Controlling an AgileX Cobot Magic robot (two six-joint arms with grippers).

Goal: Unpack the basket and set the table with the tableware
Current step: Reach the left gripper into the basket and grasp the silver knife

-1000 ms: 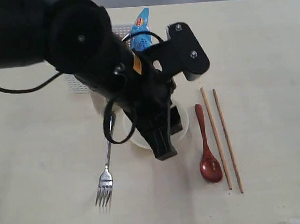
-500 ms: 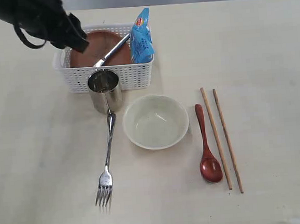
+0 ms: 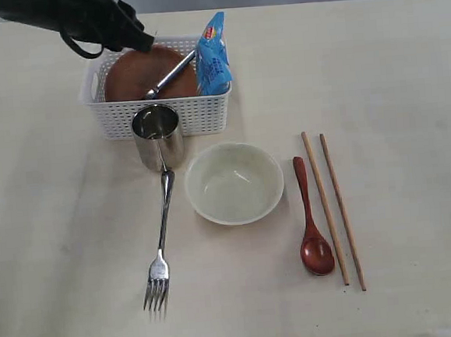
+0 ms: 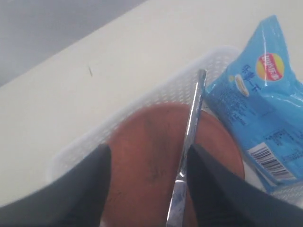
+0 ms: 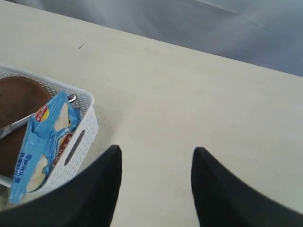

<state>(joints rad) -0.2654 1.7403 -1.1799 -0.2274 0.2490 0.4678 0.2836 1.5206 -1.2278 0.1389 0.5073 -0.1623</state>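
The white basket (image 3: 159, 117) stands at the back left of the table (image 3: 391, 85). It holds the reddish-brown plate (image 3: 128, 75), the steel knife (image 3: 170, 75) lying across the plate, and a blue chip bag (image 3: 211, 54). In front of the basket stand the steel cup (image 3: 158, 135) and the cream bowl (image 3: 234, 183). The fork (image 3: 162, 251), red spoon (image 3: 311, 224) and two chopsticks (image 3: 323, 208) lie flat. My left gripper (image 3: 133, 39) hovers open over the basket's back left corner, above the plate (image 4: 151, 156), with the knife (image 4: 189, 137) near one finger. My right gripper (image 5: 156, 153) is open above bare table beside the basket (image 5: 80, 137).
The chip bag (image 4: 260, 104) leans against the basket's right end wall, next to the knife's tip. The table's far edge (image 5: 189, 47) runs behind the basket. The cup stands close against the basket's front wall, touching the fork's handle end.
My left arm has pulled away from over the bowl to the back left, then shifted a little right over the basket's corner. The tableware has not moved.
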